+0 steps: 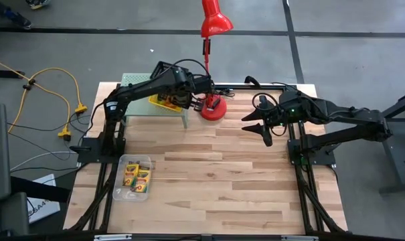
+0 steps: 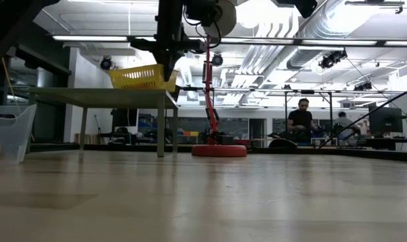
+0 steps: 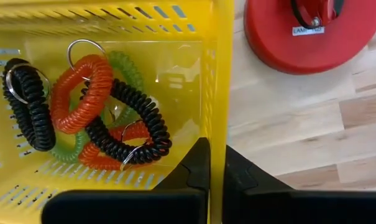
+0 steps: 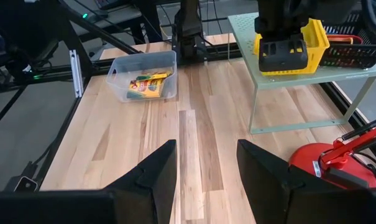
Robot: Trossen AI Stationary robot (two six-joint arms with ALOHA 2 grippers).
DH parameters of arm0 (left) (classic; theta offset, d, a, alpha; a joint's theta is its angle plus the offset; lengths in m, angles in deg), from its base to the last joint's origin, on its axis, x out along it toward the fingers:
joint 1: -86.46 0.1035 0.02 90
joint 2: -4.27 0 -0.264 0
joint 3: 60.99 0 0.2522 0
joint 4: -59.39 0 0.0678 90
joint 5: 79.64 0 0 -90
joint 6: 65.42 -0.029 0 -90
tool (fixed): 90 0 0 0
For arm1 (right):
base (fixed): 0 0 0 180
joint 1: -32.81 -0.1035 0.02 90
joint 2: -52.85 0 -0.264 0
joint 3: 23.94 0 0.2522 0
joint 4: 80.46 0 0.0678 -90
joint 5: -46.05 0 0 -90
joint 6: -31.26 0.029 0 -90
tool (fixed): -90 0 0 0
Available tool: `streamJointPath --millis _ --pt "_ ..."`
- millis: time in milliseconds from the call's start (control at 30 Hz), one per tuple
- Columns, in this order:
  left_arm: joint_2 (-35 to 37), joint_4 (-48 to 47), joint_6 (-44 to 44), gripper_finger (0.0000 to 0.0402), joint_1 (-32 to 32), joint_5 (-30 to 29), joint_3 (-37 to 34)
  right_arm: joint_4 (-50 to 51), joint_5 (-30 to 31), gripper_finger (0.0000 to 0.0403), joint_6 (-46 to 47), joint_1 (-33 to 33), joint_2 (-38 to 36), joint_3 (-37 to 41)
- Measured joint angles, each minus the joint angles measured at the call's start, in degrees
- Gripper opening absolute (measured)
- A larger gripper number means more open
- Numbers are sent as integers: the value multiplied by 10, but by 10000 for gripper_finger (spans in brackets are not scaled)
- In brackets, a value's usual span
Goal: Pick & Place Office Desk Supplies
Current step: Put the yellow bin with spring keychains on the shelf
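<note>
While pinched, yellow bin (image 3: 217, 74) wall between left fingers (image 3: 197, 171).

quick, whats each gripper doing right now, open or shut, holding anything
Left gripper: jaws shut on the wall of the yellow bin up on the rack.
Right gripper: jaws open, holding nothing, above the table.

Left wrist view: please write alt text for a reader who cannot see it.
The left hand is shut on the wall of a yellow bin holding orange, black and green coiled loops. Beside it, a red lamp base stands on the wooden table.
</note>
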Motion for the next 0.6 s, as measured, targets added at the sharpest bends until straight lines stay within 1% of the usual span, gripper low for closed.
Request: streamJointPath --millis 200,467,600 --pt "0 1 1 27 -5 10 0 0 0 155 -1 0 0 0" --pt "0 1 3 73 -5 19 0 1 -3 155 -1 0 0 0" --pt "8 1 -2 80 -5 19 0 1 -15 155 -1 0 0 0"
